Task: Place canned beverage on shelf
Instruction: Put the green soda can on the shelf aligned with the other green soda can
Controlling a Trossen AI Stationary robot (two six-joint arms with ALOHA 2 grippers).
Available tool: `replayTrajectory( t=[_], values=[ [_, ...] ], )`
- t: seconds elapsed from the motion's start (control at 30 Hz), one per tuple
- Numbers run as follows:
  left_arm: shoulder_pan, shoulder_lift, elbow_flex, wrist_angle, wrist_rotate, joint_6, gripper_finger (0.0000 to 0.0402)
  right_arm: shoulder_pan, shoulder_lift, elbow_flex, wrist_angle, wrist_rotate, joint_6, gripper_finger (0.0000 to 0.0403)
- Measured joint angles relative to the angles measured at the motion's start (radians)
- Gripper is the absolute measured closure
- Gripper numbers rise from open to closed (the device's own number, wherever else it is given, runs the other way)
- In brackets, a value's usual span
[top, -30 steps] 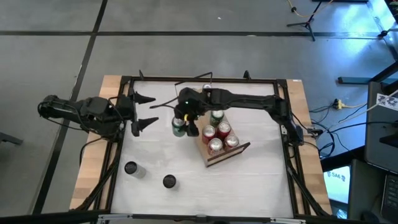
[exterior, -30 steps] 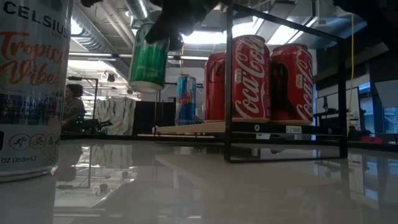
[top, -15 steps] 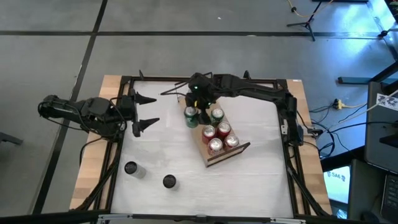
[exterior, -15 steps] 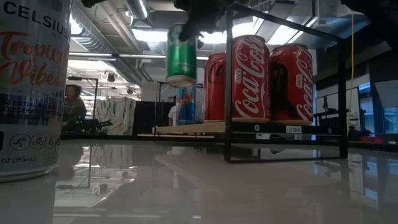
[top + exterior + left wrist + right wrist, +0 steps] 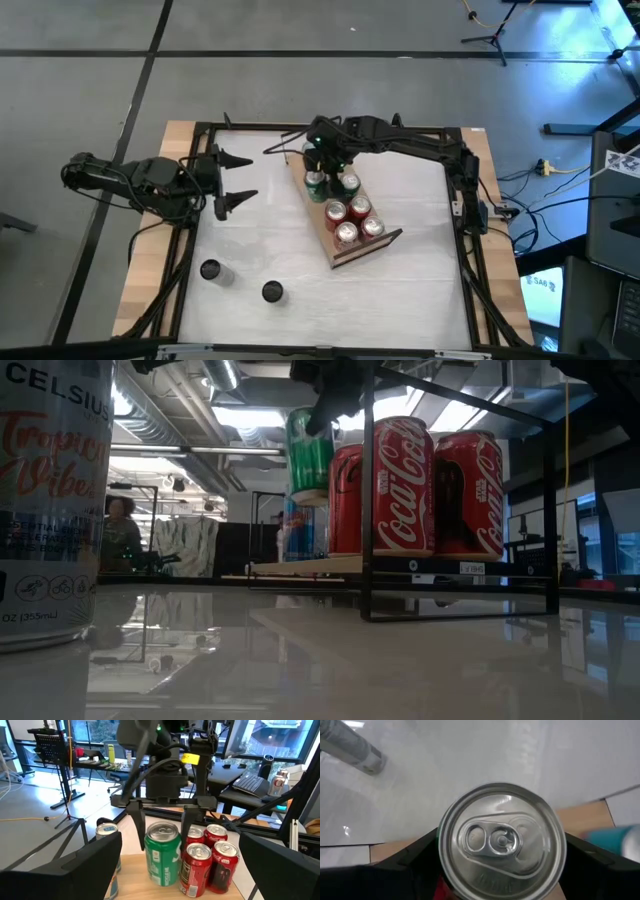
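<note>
Holding the green can (image 5: 316, 182) from above, my right gripper (image 5: 318, 165) has its fingers (image 5: 138, 822) pinched on the can's two sides, and the can hangs clear above the far end of the shelf (image 5: 392, 238). From the left wrist the green can (image 5: 162, 852) hangs just beside the red cans (image 5: 199, 867), which stand on the light-wood board. In the low view the green can (image 5: 309, 452) sits higher than the red cans (image 5: 400, 485), its base off the board. Looking straight down past my right fingers I see its silver lid (image 5: 502, 840) with bare wood below it.

My left gripper (image 5: 232, 178) waits over the table's left side with its fingers spread wide, gripping nothing.

Near the table's front left stand two more cans (image 5: 240, 281), well apart from the shelf. A person (image 5: 118, 532) shows in the room behind.
</note>
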Motion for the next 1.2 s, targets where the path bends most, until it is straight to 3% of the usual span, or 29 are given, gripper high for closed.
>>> replayTrajectory(
  t=[0.53, 0.87, 1.2],
  values=[
    [0.000, 0.000, 0.000, -0.011, 0.000, 0.001, 0.0008, -0.010, 0.005, -0.004, -0.001, 0.074, 0.052, 0.0096],
    [0.000, 0.000, 0.000, -0.021, 0.000, 0.008, 0.0008, -0.007, -0.004, -0.140, 0.138, 0.082, 0.080, 0.0095],
    [0.000, 0.000, 0.000, -0.024, 0.000, 0.008, 0.0008, 0.013, -0.005, -0.200, 0.155, 0.099, 0.116, 0.0095]
  ],
)
